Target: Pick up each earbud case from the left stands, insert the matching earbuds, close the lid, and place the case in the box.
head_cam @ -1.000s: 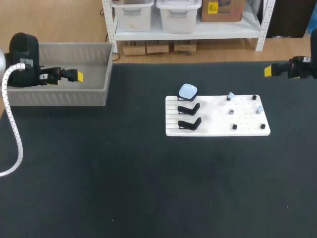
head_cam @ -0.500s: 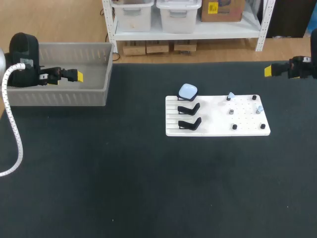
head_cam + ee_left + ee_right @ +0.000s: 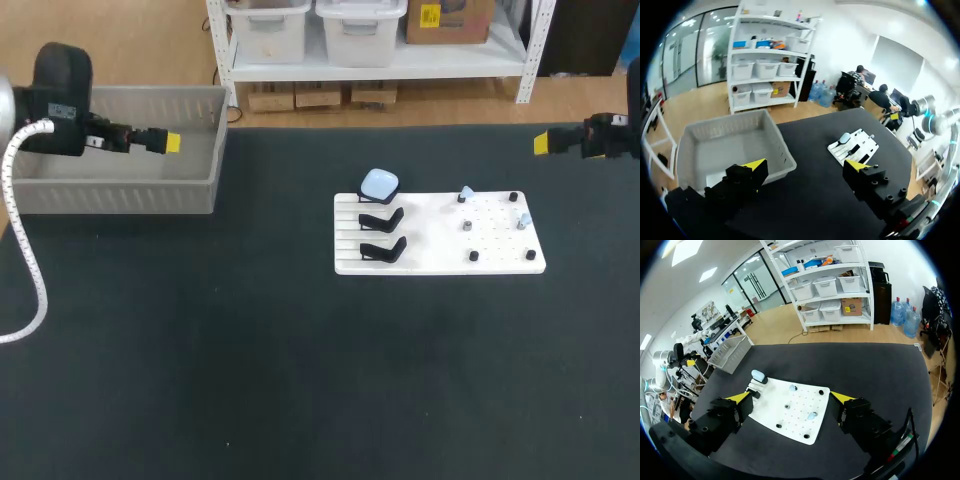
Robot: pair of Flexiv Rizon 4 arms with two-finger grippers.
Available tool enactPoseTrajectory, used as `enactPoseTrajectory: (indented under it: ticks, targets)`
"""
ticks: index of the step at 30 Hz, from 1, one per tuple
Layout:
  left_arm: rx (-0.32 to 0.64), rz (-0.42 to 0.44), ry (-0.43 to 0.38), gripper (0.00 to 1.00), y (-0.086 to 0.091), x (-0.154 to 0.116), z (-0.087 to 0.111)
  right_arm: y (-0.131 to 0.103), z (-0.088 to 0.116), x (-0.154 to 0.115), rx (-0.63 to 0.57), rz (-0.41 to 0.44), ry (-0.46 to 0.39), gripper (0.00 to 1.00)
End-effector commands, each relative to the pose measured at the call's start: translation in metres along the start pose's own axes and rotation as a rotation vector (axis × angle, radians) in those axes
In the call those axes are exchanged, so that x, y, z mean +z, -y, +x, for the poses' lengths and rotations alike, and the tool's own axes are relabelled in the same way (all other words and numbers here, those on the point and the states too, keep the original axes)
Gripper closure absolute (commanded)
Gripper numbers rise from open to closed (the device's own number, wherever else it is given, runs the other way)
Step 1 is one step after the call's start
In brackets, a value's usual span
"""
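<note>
Left pincer (image 3: 805, 167) hangs released, fingers spread wide, over the grey ribbed plastic box (image 3: 120, 190). Right pincer (image 3: 790, 399) is likewise released, well apart from the board. One pale blue, rounded earbud case (image 3: 379, 183) sits on the rearmost of three black stands (image 3: 383, 218) on the flat white board (image 3: 440, 262). Two small pale blue earbuds (image 3: 467, 191) lie on the board's pegged right half, on the dark tabletop (image 3: 300, 380).

The earbud case (image 3: 379, 183) is pale blue, at the white board's (image 3: 435, 255) ten o'clock corner; the stands (image 3: 382, 219) are black, the ribbed box (image 3: 120, 195) grey, the table (image 3: 250, 360) matte black.
</note>
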State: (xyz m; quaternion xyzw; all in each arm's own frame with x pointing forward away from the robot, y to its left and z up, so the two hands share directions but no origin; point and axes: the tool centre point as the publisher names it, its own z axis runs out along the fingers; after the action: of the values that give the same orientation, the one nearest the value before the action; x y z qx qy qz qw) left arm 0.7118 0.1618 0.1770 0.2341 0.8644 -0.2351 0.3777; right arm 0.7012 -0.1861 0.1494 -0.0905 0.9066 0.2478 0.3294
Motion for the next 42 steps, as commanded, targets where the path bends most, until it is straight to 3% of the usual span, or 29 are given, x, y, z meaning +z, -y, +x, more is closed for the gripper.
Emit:
enactPoseTrajectory:
  ticks: [1,10,24,42]
  targets:
    - [0.154,0.194,0.061,0.0,0.001,0.008,-0.006,0.0,0.0,0.0,0.0,0.002,0.0,0.0]
    - [0.376,0.38,0.039,0.0,0.017,0.032,-0.018,0.0,0.0,0.0,0.0,0.002,0.0,0.0]
    - [0.609,0.527,-0.018,0.0,0.027,0.08,-0.027,0.0,0.0,0.0,0.0,0.002,0.0,0.0]
    - [0.628,0.536,-0.031,0.0,0.031,0.087,-0.027,0.0,0.0,0.0,0.0,0.002,0.0,0.0]
